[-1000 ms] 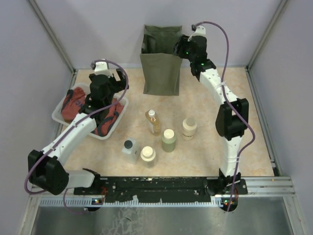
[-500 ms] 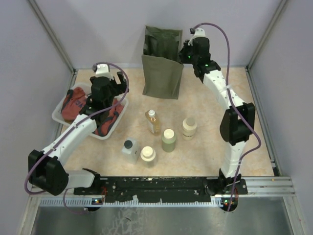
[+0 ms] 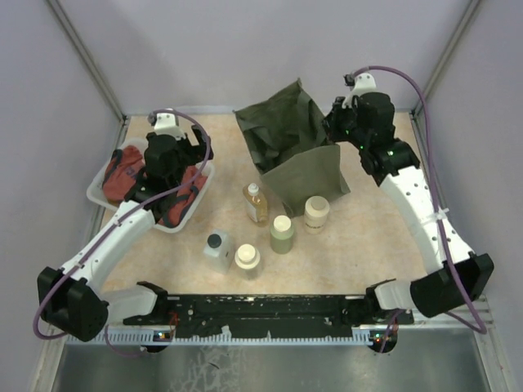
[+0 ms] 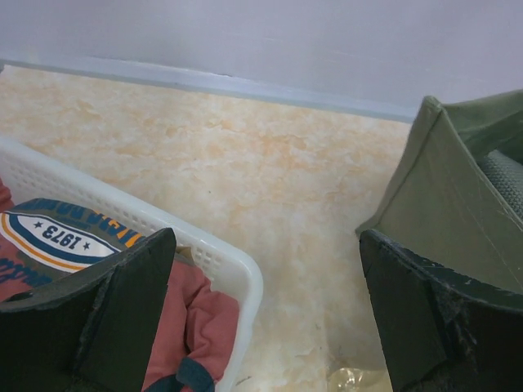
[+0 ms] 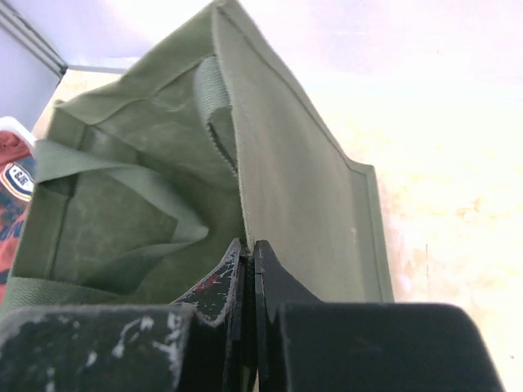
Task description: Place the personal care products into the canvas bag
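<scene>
The olive-green canvas bag [image 3: 298, 151] is upright and turned at a slant, its mouth open upward. My right gripper [image 3: 337, 129] is shut on the bag's rim [image 5: 245, 220]. Five personal care products stand in front of it: an amber bottle [image 3: 256, 204], a green bottle with a cream cap [image 3: 282, 234], a cream jar [image 3: 316, 214], a grey bottle with a black cap [image 3: 216, 250] and a pale jar with a wide lid [image 3: 247, 260]. My left gripper [image 3: 181, 155] is open and empty over the tray's right edge.
A clear plastic tray [image 3: 106, 198] with a red-and-black fabric pouch [image 3: 131, 167] sits at the left; its rim also shows in the left wrist view [image 4: 237, 269]. Walls and metal frame posts close in the back and sides.
My right gripper has pulled the bag's rim forward and to the right, swinging the bag, mouth still up, from the back wall toward the bottles. The left arm shifted slightly.
</scene>
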### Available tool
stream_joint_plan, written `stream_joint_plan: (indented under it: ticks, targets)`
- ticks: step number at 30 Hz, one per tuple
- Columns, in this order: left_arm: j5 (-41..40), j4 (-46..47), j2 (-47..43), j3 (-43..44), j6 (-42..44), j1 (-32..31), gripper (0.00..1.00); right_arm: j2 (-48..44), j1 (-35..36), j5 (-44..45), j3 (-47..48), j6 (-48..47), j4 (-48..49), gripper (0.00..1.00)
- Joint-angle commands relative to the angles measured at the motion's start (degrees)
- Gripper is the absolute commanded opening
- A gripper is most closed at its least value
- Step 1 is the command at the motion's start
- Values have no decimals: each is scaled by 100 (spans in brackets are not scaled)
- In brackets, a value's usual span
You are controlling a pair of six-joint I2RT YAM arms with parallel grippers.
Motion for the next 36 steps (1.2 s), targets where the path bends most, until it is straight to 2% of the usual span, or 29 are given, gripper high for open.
stream_joint_plan:
  ticks: [1, 6, 12, 13, 17, 18, 20, 25, 29, 32, 36]
  targets:
    - [255, -123, -205, -149, -48, -109, 99, -269, 33, 16, -576, -79, 359, 0]
    - [236, -179, -233, -151, -18, -160, 100, -281, 33, 440, -907, -94, 527, 0]
    - [333, -162, -171, -109, 42, -198, 99, -24, 33, 787, -825, -216, 361, 0]
    - [393, -159, -160, -95, 78, -214, 99, -24, 27, 800, -836, -229, 347, 10]
    - [1145, -46, -153, -75, 635, -404, 99, -254, 33, 619, -919, -399, 439, 76]
    - [1326, -14, -170, -108, 779, -496, 99, -312, 32, 632, -916, -460, 484, 86]
    - [1572, -2, -193, -205, 933, -656, 99, -408, 29, 721, -814, -611, 496, 98]
    - [2229, -82, -157, -268, 1034, -904, 100, -513, 33, 1062, -363, -876, 162, 99]
    - [2294, 90, -184, -22, 923, -918, 100, -1079, 33, 1393, -647, -813, 288, 99]
    - [2434, 109, -143, 446, 833, -919, 100, -1749, 32, 1798, -1155, -604, 480, 99]
    - [2533, -293, 297, 1431, 587, -922, 100, -2134, 31, 1584, -1371, -424, -250, 99]
